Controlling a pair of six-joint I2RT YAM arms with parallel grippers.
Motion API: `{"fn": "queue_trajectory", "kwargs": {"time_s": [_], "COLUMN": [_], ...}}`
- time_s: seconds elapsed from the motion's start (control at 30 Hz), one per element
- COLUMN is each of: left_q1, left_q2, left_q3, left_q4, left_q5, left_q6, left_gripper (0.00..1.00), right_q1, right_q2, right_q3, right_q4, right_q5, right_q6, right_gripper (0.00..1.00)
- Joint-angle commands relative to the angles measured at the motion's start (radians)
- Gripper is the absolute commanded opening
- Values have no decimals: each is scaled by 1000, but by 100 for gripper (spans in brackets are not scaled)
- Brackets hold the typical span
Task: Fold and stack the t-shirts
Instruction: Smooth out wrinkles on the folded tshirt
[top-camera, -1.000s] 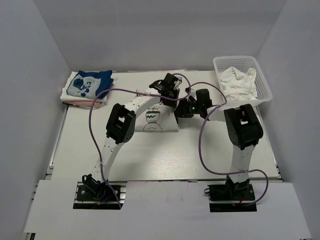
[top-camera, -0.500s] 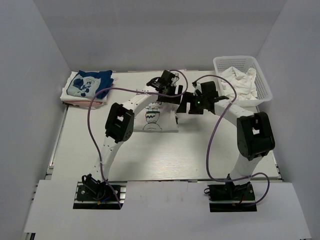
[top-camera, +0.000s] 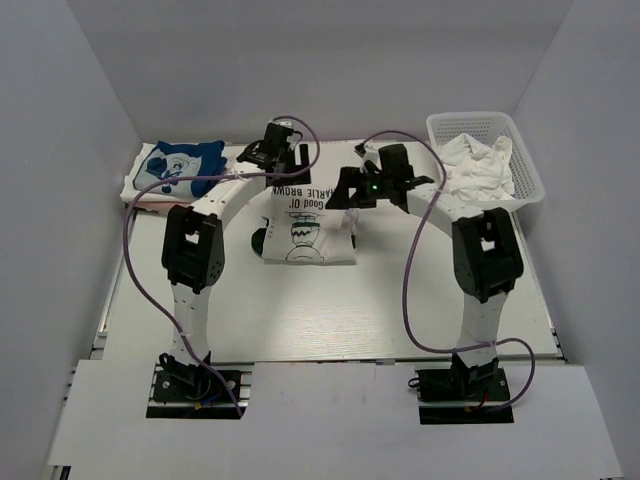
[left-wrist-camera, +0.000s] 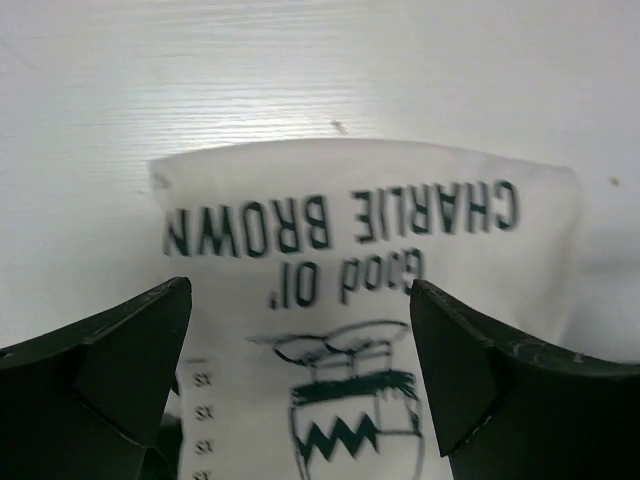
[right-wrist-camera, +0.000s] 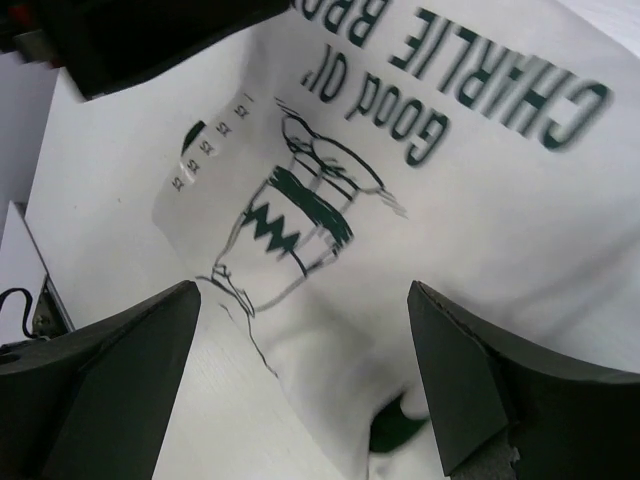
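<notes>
A folded white t-shirt (top-camera: 305, 228) with black "Charlie Brown" print lies flat mid-table; it also shows in the left wrist view (left-wrist-camera: 350, 220) and the right wrist view (right-wrist-camera: 460, 190). A dark green bit (right-wrist-camera: 395, 430) peeks from under its edge. My left gripper (top-camera: 272, 160) (left-wrist-camera: 300, 290) hovers open over the shirt's far left edge, holding nothing. Over its far right corner my right gripper (top-camera: 346, 194) (right-wrist-camera: 303, 290) is open and empty too. At the far left a white-and-blue cartoon t-shirt (top-camera: 180, 167) rests folded on a pink one (top-camera: 160, 203).
A white plastic basket (top-camera: 528, 170) at the far right holds crumpled white cloth (top-camera: 478, 165). Purple cables loop from both arms over the table. Grey walls close in the table on the left, back and right.
Both grippers opened and let go of the Charlie Brown shirt. The left arm swung left and back, the right arm pulled back, and the shirt's printed top is now uncovered.
</notes>
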Motion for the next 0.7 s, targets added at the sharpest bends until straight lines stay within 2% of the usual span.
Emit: {"fn": "queue_trajectory", "kwargs": {"time_s": [0.0, 0.07, 0.17, 0.27, 0.3, 0.4, 0.5, 0.67], "left_q1": [36, 60, 71, 94, 105, 125, 134, 145], "left_q2": [57, 112, 149, 203, 203, 226, 226, 212], "left_q3": [-3, 6, 6, 16, 16, 16, 16, 120], "left_q4": [39, 39, 53, 39, 39, 39, 39, -29], "left_q5": [74, 126, 137, 157, 168, 194, 225, 257], "left_q6": [-20, -20, -20, -20, -20, -31, -31, -31], "left_gripper": [100, 100, 100, 97, 97, 96, 94, 94], "right_q1": [36, 43, 36, 20, 12, -8, -30, -23], "right_q2": [81, 147, 157, 137, 134, 171, 206, 105], "right_q3": [110, 156, 122, -25, -104, -171, -168, -132], "right_q4": [21, -3, 0, 55, 57, 153, 182, 181], "right_q5": [-74, -76, -83, 11, 16, -11, -71, -56], "right_q6": [-31, -18, -21, -30, -28, -12, -18, -126], "right_gripper": [90, 90, 90, 90, 90, 90, 90, 90]}}
